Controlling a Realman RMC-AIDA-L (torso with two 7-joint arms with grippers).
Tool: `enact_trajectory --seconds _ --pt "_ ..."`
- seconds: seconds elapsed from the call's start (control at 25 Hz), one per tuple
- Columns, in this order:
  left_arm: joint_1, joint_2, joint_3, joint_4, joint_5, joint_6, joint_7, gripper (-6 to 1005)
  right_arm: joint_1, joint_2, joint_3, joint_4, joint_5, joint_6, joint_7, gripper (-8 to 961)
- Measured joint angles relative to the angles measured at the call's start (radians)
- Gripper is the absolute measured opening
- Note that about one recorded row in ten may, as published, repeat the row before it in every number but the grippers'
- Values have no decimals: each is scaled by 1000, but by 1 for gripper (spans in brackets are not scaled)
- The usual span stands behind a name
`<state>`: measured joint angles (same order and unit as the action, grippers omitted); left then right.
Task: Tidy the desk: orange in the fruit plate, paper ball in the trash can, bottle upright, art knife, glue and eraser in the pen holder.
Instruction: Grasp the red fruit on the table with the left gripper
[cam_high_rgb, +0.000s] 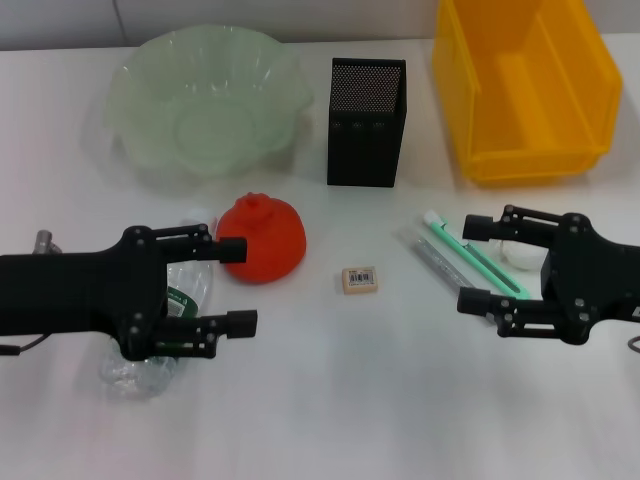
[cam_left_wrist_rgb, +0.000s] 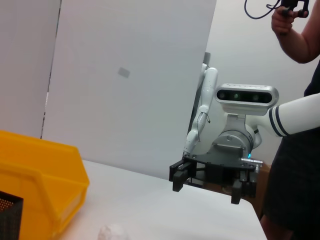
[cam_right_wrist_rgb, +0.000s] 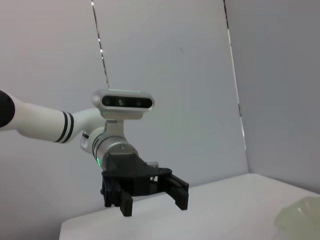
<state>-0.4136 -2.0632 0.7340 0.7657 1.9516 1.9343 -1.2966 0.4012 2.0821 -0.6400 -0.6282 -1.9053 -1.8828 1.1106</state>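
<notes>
My left hand (cam_high_rgb: 232, 285) spread wide over the clear plastic bottle (cam_high_rgb: 160, 335) lying on the white desk (cam_high_rgb: 330, 400), beside the orange fruit (cam_high_rgb: 263, 238), my right hand (cam_high_rgb: 478, 264) wide above the green-and-white art knife (cam_high_rgb: 470, 254).

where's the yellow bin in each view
Head view: the yellow bin stands at the far right of the table, beside the black mesh pen holder.
Left wrist view: bin at the lower left edge, the pen holder's corner beside it.
Right wrist view: not in it.
Shared landmark: the pen holder.
</notes>
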Motion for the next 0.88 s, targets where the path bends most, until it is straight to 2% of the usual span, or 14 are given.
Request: enact_trajectory --seconds 0.32,0.44,0.56,0.6,0.64,0.68,0.84,0.88 --pt "-41 0 3 21 -4 -76 -48 784 0 -3 14 -4 11 3 0 776" --pt "-96 -5 53 102 45 -196 -121 783 -6 -4 41 -5 11 2 -10 775" --pt "-127 -6 79 112 79 -270 -153 782 -15 -4 62 -5 11 -1 -20 775" --pt "-161 -7 107 107 124 -337 -170 782 -19 -4 65 -5 11 -1 -24 775" --pt "-161 -7 107 107 124 -337 -170 781 -19 -4 65 -5 11 -1 -24 774" --pt "-189 -9 143 106 159 -388 -180 780 -20 -4 65 -5 11 -1 -27 774" --pt "-206 -10 201 106 173 -439 -193 778 -20 -3 63 -4 11 -6 -41 774" --pt "-210 -10 244 106 187 -497 -208 777 -20 -3 63 0 11 -11 -50 773"
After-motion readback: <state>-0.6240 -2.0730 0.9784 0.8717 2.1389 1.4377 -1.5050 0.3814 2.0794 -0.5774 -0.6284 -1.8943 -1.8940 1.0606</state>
